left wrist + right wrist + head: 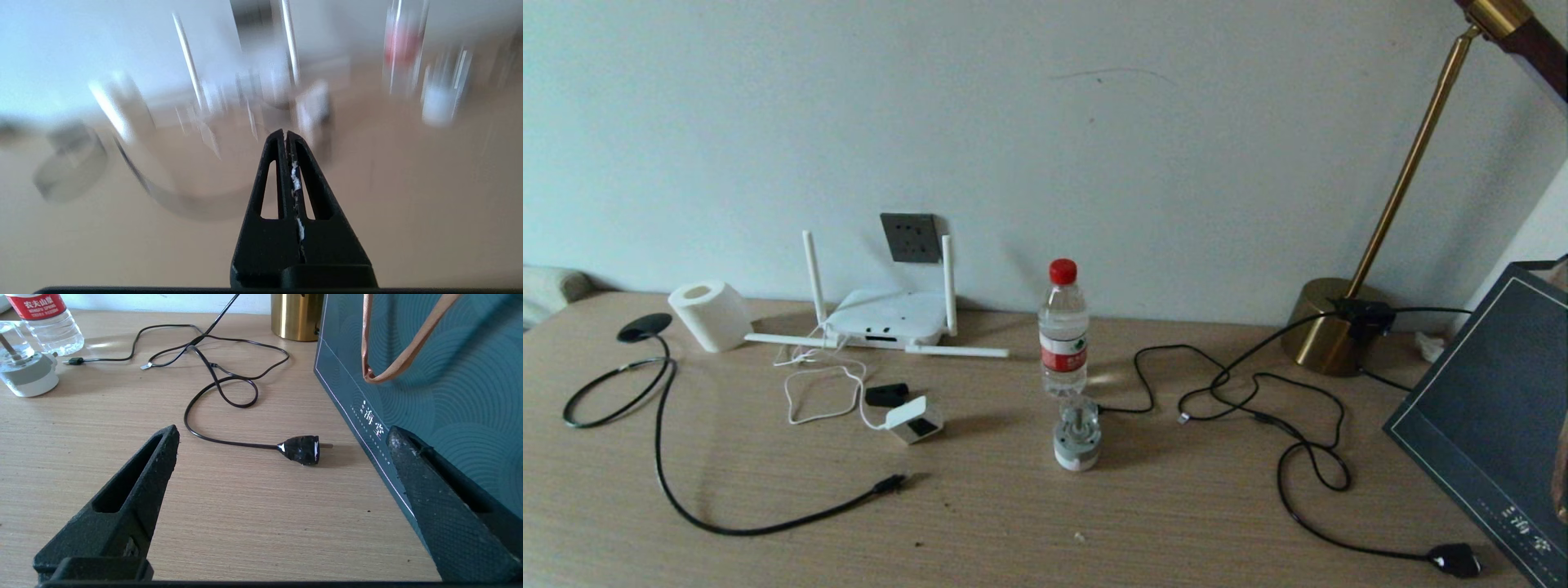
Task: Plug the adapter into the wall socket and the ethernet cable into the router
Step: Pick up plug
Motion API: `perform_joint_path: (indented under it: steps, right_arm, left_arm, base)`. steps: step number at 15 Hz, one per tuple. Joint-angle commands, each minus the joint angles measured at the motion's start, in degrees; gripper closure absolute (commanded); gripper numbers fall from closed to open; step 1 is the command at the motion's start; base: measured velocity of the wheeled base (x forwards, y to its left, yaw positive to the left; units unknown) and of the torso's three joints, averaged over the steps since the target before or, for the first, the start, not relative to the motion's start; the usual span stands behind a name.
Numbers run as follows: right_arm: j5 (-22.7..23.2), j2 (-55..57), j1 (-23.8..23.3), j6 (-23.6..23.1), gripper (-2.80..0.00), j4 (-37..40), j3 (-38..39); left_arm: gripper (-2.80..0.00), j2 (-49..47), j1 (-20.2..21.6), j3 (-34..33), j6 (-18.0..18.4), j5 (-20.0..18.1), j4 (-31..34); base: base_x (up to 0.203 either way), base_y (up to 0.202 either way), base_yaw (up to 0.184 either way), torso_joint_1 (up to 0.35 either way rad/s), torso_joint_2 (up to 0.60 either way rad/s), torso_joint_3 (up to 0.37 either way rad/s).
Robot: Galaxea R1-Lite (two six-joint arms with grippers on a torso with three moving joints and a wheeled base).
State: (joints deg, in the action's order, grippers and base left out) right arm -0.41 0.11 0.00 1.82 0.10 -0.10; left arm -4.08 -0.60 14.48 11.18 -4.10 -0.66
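Head view shows us the small white cube-shaped adapter (915, 419) lying at six o'clock from the flat white four-antenna router (886, 318), unplugged. Our left gripper (284, 134) is pressed together, holding nothing; our right gripper (282, 457) stands wide apart. We fear the thin white cord (821, 392) snags an antenna and drags the router.

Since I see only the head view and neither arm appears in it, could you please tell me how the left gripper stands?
Observer: The left gripper is shut and holds nothing.
Operator: Thank you. And the right gripper, please?
Observer: The right gripper is wide open and empty, low over the table.
Operator: What lies in front of it?
Observer: The chunky black plug lies on the table just ahead of it, its metal pin pointing towards the dark green bag.
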Motion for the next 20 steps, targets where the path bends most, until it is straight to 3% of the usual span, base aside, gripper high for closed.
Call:
perform_joint_path:
  steps: [1,3,5,8,11,12,16,20]
  right_arm:
    - [-0.02,-0.02,0.0,0.03,-2.8,-0.01,0.01]
    - [-0.02,-0.02,0.0,0.03,-2.8,-0.07,0.01]
    - [0.06,-0.11,0.0,-1.29,-2.8,-0.19,0.1]
    - [0.06,-0.11,-0.02,-1.29,-2.8,-0.19,0.1]
    - [0.06,-0.11,-0.01,-1.29,-2.8,-0.19,0.1]
    - [0.06,-0.11,0.0,-1.29,-2.8,-0.19,0.1]
    - [0.06,-0.11,-0.04,-1.29,-2.8,-0.19,0.1]
    - [0.06,-0.11,0.0,-1.29,-2.8,-0.19,0.1]
  left_arm:
    - [0.0,-8.42,-1.06,13.28,-0.62,0.0,0.38]
    - [0.0,-20.96,-4.09,32.11,-1.77,-0.01,3.83]
    - [0.0,-32.7,-6.9,42.46,-1.71,-0.34,8.05]
    - [0.0,-45.42,-9.1,44.0,1.32,-1.37,11.27]
    - [0.0,-56.23,-9.47,44.15,8.14,-3.6,11.57]
    - [-2.8,-59.84,-9.37,44.18,10.88,-3.88,10.35]
    - [-2.8,-72.09,-9.1,44.05,19.71,-4.64,4.85]
    - [-2.8,-75.81,-7.76,40.89,33.93,-6.45,4.27]
  base:
    - [0.0,0.0,0.0,0.0,0.0,0.0]
    - [0.0,0.0,0.0,0.0,0.0,0.0]
    - [0.0,0.0,0.0,0.0,0.0,0.0]
    - [0.0,0.0,0.0,0.0,0.0,0.0]
    - [0.0,0.0,0.0,0.0,0.0,0.0]
    - [0.0,0.0,0.0,0.0,0.0,0.0]
    - [0.0,0.0,0.0,0.0,0.0,0.0]
    - [0.0,0.0,0.0,0.0,0.0,0.0]
